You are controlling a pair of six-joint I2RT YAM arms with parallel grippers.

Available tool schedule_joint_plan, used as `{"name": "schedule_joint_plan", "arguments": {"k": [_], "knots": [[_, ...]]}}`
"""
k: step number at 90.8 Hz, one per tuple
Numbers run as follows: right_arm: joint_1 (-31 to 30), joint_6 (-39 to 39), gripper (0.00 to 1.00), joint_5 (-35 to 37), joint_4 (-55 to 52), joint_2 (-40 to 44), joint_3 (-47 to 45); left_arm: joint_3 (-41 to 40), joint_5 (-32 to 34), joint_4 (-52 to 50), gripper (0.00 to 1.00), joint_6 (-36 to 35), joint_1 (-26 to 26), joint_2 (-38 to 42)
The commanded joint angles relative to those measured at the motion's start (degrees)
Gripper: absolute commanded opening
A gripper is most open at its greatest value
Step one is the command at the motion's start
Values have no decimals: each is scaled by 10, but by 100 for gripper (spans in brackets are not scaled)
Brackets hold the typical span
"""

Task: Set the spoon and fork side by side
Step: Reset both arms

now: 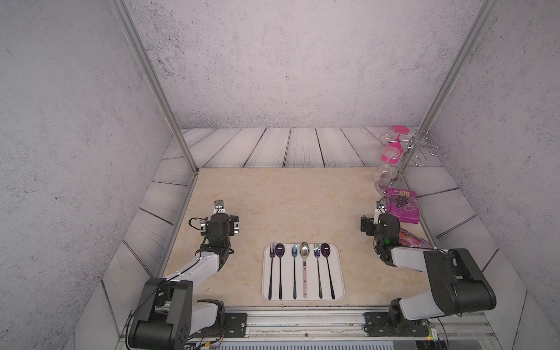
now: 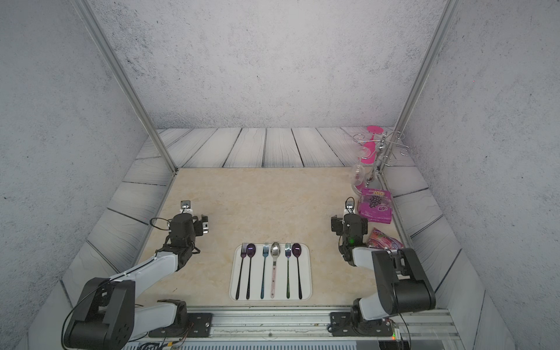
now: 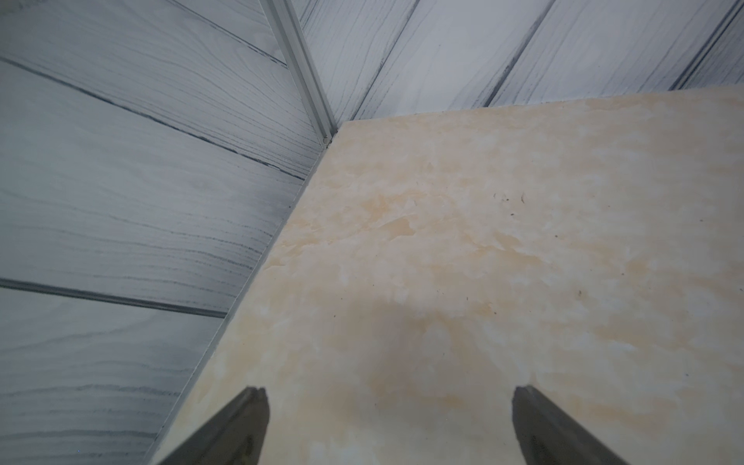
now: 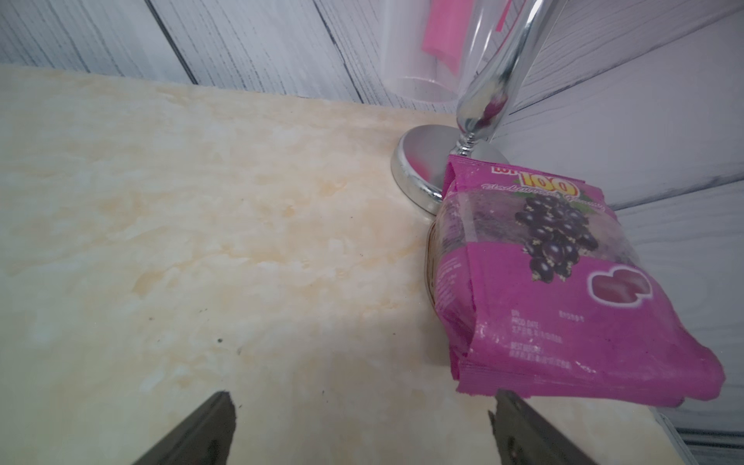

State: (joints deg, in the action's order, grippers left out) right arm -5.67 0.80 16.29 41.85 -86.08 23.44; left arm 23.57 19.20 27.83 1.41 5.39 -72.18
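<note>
- Nearest me, the metal rail (image 1: 303, 325) carries both arm bases. Just beyond it a white tray (image 1: 340, 272) sits near the front middle of the table (image 1: 272, 197).
- Six pieces lie in the tray with their handles toward me and heads away, in three fork-and-spoon pairs.
- On the left are a dark fork (image 1: 271, 266) and a dark spoon (image 1: 280, 266).
- In the middle are a blue fork (image 1: 294, 269) and a silver spoon (image 1: 304, 263) with a pale pink handle.
- On the right are a green-tinted fork (image 1: 318, 269) and a second dark spoon (image 1: 328, 269).
- Each pair runs parallel, close but not crossing, so to my eye the side-by-side setting looks done.
- The left gripper (image 3: 388, 394) hangs over bare table near the far-left corner, jaws spread, nothing between them.
- The right gripper (image 4: 362, 398) is also spread wide and empty over bare table. A purple sweets bag (image 4: 563, 282) lies just beside one fingertip.
- Both arms sit well apart from the tray, one on each side, probably to leave the cutlery clear and undisturbed.
- A chrome glass stand (image 4: 418, 169) and a striped snack packet (image 1: 415, 239) crowd the right edge. I'd guess any reach by the right arm should mind them.
</note>
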Motion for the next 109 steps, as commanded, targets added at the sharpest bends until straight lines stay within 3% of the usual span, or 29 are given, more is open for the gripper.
{"name": "schedule_joint_plan", "arguments": {"k": [1, 10, 20, 29, 32, 38, 45, 53, 59, 109], "knots": [[17, 18, 99, -28, 81, -37, 5, -12, -63, 88, 100, 0, -26, -19], [29, 31, 99, -43, -3, -17, 29, -15, -111, 132, 100, -13, -38, -41], [32, 31, 99, -44, 8, -21, 26, -35, -185, 231, 100, -13, -56, -97], [31, 32, 99, -45, 2, -21, 28, -41, -195, 324, 100, -14, -56, -167], [32, 32, 99, -45, 0, -21, 29, -32, -193, 299, 100, -12, -57, -175], [31, 32, 99, -46, -1, -21, 29, 25, -167, 136, 100, 5, -61, -156], [32, 32, 99, -45, -2, -20, 30, 24, -164, 200, 100, 6, -63, -170], [31, 32, 99, -45, -1, -19, 29, 37, -165, 137, 100, 5, -62, -156], [31, 32, 99, -46, -1, -18, 28, 28, -171, 174, 99, 0, -62, -161], [31, 31, 99, -46, 2, -16, 25, 38, -169, 145, 100, 2, -63, -158]]}}
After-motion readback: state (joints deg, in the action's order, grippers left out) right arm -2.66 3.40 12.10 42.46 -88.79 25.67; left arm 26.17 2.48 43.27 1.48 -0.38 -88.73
